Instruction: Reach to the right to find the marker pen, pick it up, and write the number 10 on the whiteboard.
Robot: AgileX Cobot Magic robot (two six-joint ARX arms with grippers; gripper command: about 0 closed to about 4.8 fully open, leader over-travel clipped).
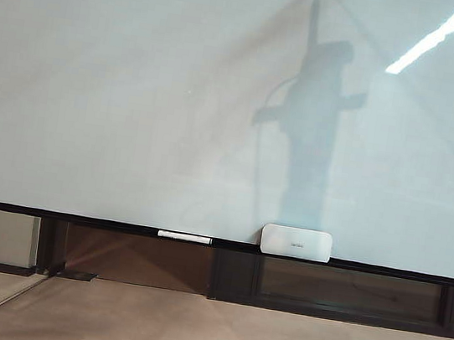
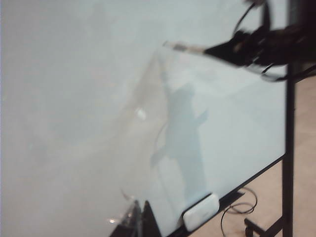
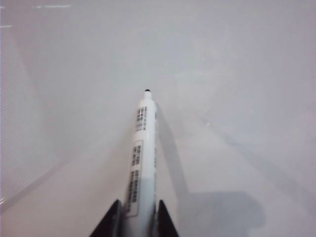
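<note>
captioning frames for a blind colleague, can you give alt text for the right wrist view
The right gripper holds the marker pen between its two dark fingers, black tip pointing at the blank whiteboard. The pen's shadow falls on the board beside it; no writing shows.

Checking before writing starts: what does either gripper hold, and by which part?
The right gripper grips the marker pen by its rear barrel; the left gripper holds nothing.

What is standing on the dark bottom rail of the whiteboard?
On the bottom rail of the whiteboard lie a long thin white bar and a white rounded box. The box covers the rail section behind it. No end effector is near.
</note>
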